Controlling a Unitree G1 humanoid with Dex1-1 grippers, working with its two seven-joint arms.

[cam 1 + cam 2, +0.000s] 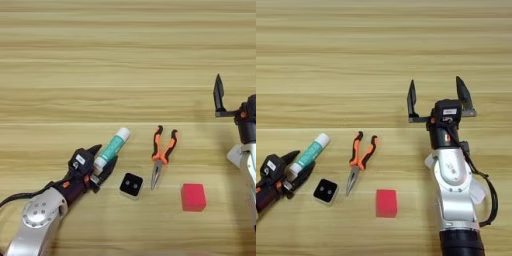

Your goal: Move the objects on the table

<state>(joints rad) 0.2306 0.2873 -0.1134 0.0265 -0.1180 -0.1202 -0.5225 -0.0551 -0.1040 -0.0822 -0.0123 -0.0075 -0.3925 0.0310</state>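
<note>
white-and-green tube (pixel 113 146) — low end between left gripper (pixel 104 161) fingers

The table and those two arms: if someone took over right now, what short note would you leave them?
Left tool: fingers on either side of the lower end of the white-and-green tube, which lies flat on the table; a firm grip cannot be confirmed.
Right tool: open, empty, held clear of every item.
Orange-handled pliers, black block with two holes and red foam cube lie apart in front, untouched.
Done: nothing visibly moved. Left: everything.
</note>
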